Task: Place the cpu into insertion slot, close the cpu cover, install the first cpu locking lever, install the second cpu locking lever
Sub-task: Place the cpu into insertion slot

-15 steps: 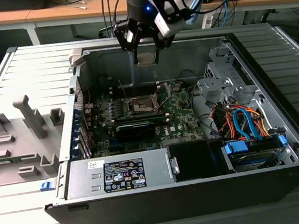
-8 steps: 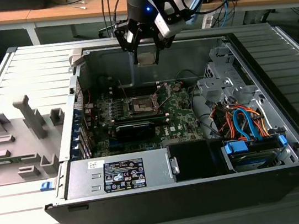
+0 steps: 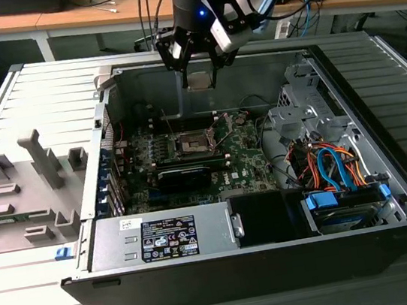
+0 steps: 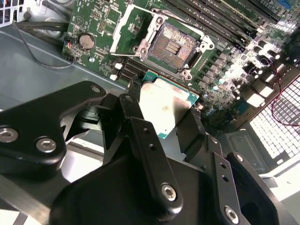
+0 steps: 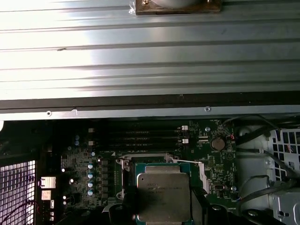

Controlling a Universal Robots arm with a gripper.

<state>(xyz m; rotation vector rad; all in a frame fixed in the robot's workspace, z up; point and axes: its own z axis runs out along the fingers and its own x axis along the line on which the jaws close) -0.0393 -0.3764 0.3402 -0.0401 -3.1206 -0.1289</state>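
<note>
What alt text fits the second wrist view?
The black gripper holds the cpu by its edges, silvery top showing, above the green motherboard. Beyond it the insertion slot lies bare, with the cpu cover swung open beside it.

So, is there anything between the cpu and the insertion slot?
Nothing: in the second wrist view the stretch from the cpu to the insertion slot is bare.
</note>
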